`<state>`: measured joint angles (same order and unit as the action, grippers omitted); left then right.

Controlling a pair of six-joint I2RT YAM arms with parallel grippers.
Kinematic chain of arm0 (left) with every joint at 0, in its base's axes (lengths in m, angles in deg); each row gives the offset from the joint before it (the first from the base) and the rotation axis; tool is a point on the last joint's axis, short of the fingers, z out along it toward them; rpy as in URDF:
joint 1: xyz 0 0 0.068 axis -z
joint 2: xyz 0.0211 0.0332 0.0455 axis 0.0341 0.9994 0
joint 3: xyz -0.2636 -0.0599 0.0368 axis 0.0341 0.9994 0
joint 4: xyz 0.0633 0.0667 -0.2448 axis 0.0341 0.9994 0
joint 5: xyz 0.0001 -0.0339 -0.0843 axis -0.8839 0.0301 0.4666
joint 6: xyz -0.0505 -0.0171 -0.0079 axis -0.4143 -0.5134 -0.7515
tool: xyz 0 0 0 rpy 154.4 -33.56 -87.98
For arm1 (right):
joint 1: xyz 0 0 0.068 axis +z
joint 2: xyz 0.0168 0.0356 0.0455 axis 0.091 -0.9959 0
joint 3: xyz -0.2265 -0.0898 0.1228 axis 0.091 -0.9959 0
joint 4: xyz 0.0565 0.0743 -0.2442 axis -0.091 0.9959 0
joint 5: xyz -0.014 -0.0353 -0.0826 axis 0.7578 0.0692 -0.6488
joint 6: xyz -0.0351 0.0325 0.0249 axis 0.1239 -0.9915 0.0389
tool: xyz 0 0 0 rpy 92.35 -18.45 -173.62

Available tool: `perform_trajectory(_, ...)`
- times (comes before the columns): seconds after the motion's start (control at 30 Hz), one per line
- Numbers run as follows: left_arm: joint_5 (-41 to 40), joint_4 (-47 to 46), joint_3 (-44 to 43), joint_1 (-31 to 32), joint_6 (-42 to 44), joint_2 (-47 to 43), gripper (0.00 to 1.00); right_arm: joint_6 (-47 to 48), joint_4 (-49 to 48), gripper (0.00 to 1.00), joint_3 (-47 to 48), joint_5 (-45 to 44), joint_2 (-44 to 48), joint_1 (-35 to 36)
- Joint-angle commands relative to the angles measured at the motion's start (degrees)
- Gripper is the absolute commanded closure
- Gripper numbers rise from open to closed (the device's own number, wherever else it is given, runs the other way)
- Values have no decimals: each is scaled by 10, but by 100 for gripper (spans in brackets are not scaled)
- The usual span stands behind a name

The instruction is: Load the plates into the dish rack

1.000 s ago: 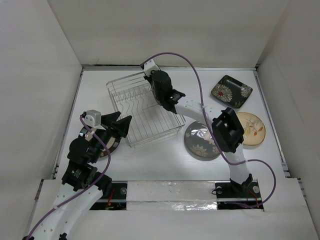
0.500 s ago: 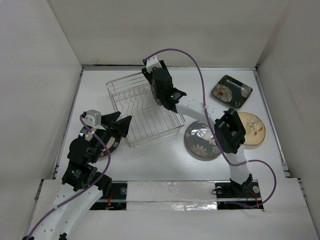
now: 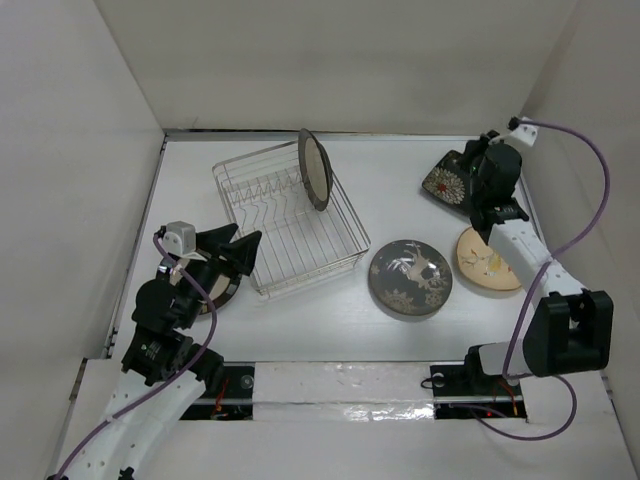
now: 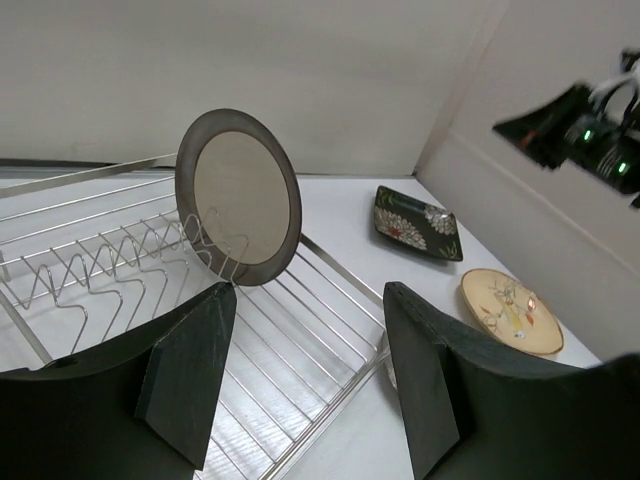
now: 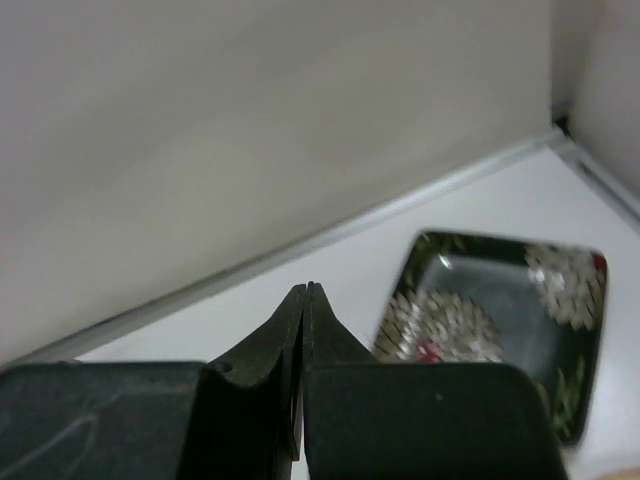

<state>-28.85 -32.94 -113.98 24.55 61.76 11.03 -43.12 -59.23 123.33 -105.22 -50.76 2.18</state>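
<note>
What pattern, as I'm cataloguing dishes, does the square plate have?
The square plate is dark with white flowers; the left wrist view shows it sharpest.

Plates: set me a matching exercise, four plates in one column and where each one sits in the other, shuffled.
1 dark-rimmed plate
2 grey flowered plate
3 square plate
4 tan plate

A flat, far right corner
B upright in the rack
C flat, right side, nearer than the square one
D flat, beside the rack's near right corner

Pairs: 1-B, 2-D, 3-A, 4-C

Dark-rimmed plate stands on edge among prongs of the dish rack.
</note>
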Motion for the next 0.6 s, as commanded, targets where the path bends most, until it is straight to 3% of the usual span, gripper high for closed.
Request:
perform_trajectory(0.0, -25, -25, -10, -4, -29, -16, 42, -106, -16, 100, -68, 68, 2, -26)
perform_trajectory(0.1, -66, -19, -14, -4, -51, -22, 40, -166, -2, 96, -69, 90, -22, -106)
perform_trajectory(0.2, -95, -14, -17, -4, -63, -25, 38, -189, -29, 91, -73, 177, -38, -117)
perform_trajectory(0.57, -101, -19, -22, 7, -72, -6, 35, -146, -37, 83, -89, 133, -60, -120)
